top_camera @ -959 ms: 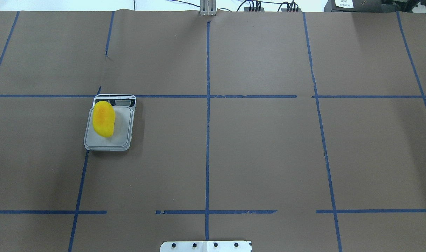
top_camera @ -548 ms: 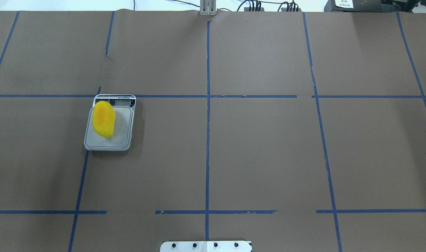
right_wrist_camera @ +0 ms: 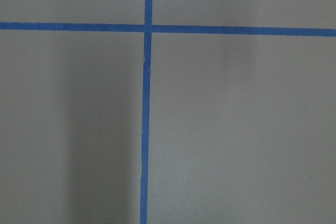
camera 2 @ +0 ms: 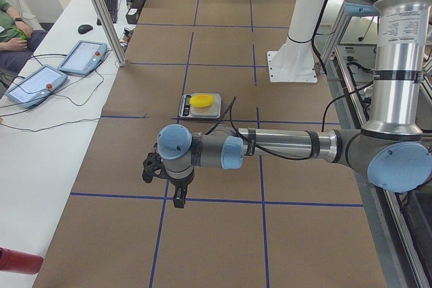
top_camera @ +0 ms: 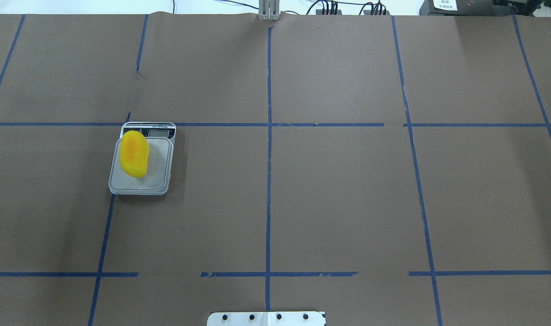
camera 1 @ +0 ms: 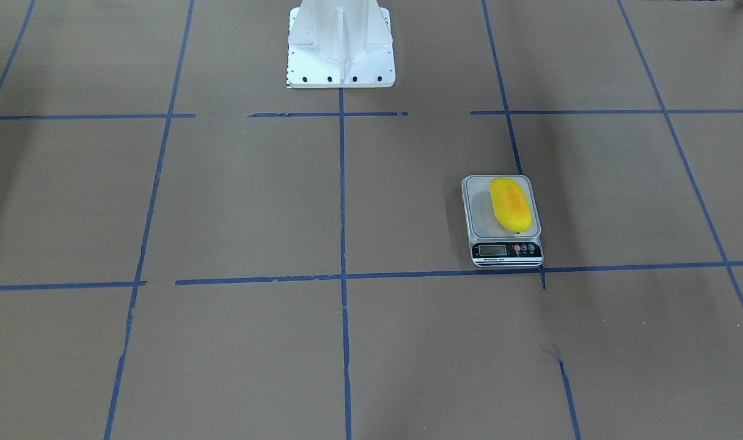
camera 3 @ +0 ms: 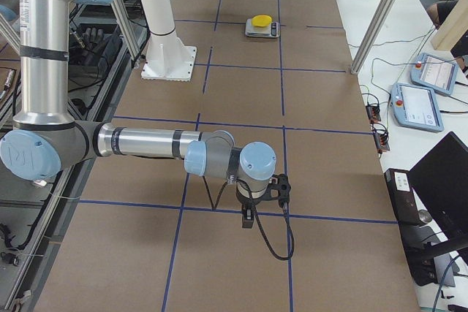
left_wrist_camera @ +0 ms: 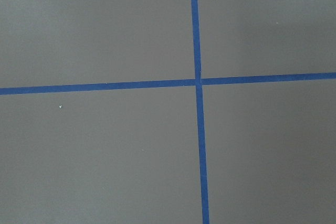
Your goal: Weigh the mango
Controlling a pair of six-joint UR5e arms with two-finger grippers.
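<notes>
The mango (top_camera: 134,154) is yellow with an orange blush. It lies lengthwise on the left side of the platform of a small grey digital scale (top_camera: 158,170), left of the table's middle. It also shows in the front-facing view (camera 1: 510,203), with the scale's display (camera 1: 492,249) facing that camera. Neither gripper touches it. My left gripper (camera 2: 177,197) hangs over the brown paper well short of the scale and shows only in the exterior left view. My right gripper (camera 3: 248,217) shows only in the exterior right view, far from the scale (camera 3: 262,28). I cannot tell whether either is open or shut.
Brown paper with a grid of blue tape lines (top_camera: 268,181) covers the table. The robot's white base (camera 1: 340,43) stands at the table's near edge. Tablets (camera 2: 81,59) and cables lie on a white side bench. Both wrist views show only paper and tape.
</notes>
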